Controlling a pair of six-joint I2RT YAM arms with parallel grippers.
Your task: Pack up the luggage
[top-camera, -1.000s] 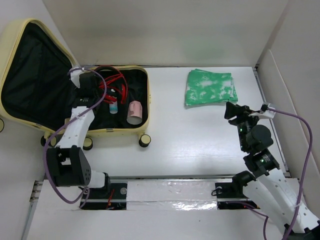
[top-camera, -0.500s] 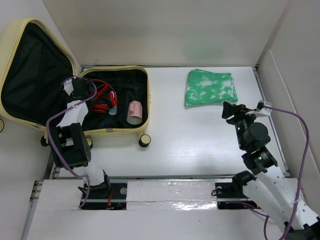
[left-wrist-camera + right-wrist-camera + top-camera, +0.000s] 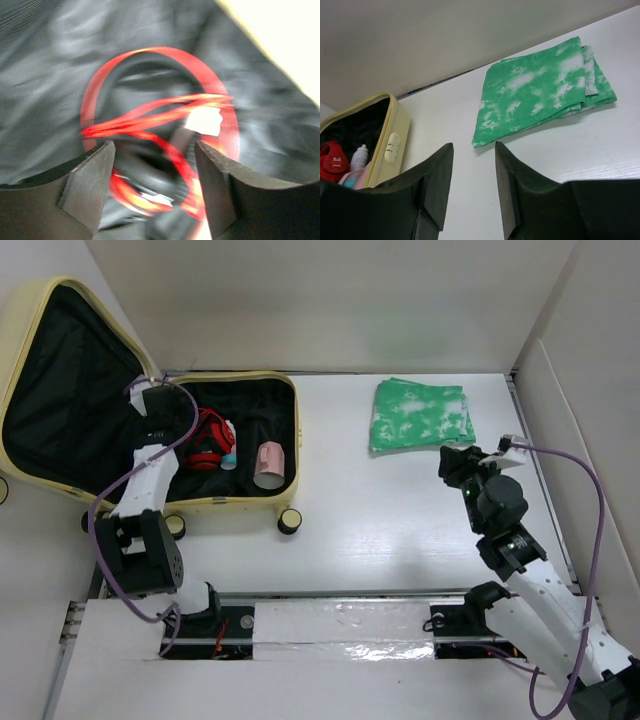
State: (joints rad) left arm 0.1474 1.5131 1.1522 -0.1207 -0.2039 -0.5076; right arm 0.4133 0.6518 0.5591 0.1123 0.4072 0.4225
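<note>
**Fig. Open luggage at the left of the table, both pincers spread**

Nearest the arm bases, the right gripper [image 3: 455,462] stands well to the right of the luggage [image 3: 235,504]. Its jaws are spread with nothing between them, and it faces a folded green-and-white cloth [image 3: 420,415].

The luggage lies flat on the white table [image 3: 380,530] with its wheels [image 3: 290,521] along its near wall. Its lid is thrown back to the left, showing the black lining.

Inside the base, toward its right side, are a pink cup [image 3: 268,464] and a small bottle [image 3: 228,455]. Left of these lie red headphones [image 3: 208,440].

The left gripper [image 3: 152,406] hangs over the left part of the base. In the left wrist view its fingers [image 3: 90,175] stand apart, and the headphones [image 3: 160,115] show blurred below the gap, not pinched.

Farthest off, the cloth lies outside the luggage, to its right and level with the far half of its base.

Handling, as a judgement:
- The shell looks rigid, smooth and bulky, too wide for either pincer to span.
- The wheels may let it creep if it is pushed sideways.
- The thin yellow rim of the lid seems the most practical hold for swinging it shut.
- The soft lining offers no firm purchase.
</note>
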